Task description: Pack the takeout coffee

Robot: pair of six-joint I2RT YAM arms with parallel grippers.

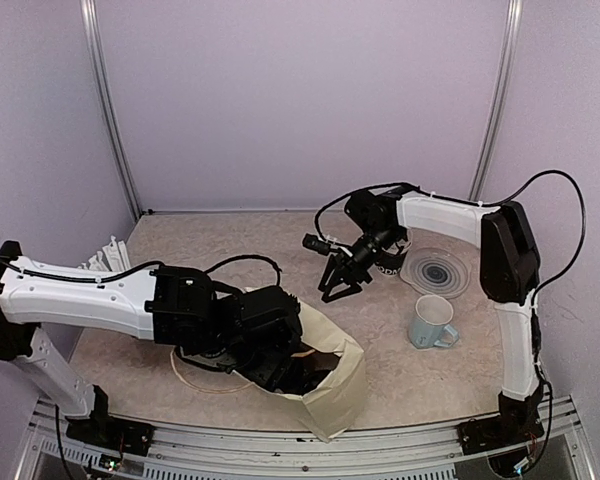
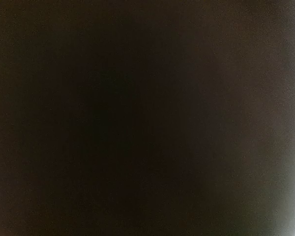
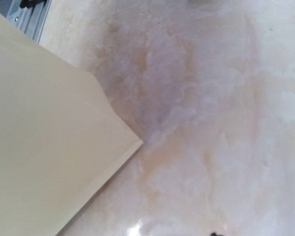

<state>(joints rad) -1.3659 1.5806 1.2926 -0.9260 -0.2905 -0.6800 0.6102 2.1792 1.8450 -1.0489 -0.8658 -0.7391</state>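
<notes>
A cream paper bag [image 1: 332, 385] lies open on the table at the near middle. My left arm reaches into its mouth; the left gripper [image 1: 285, 368] is buried among dark shapes there, and the left wrist view is all dark. My right gripper [image 1: 339, 291] hangs open and empty above the table, just beyond the bag's far edge. One black paper cup with white lettering [image 1: 388, 266] stands right behind the right wrist, mostly hidden by it. The right wrist view shows only a bag corner [image 3: 64, 157] and bare table [image 3: 211, 123].
A light-blue mug [image 1: 432, 322] stands at the right. A clear round plate [image 1: 438, 270] lies beyond it. White sticks [image 1: 104, 256] poke up behind the left arm. A thin loop [image 1: 190, 380] lies on the table under the left arm.
</notes>
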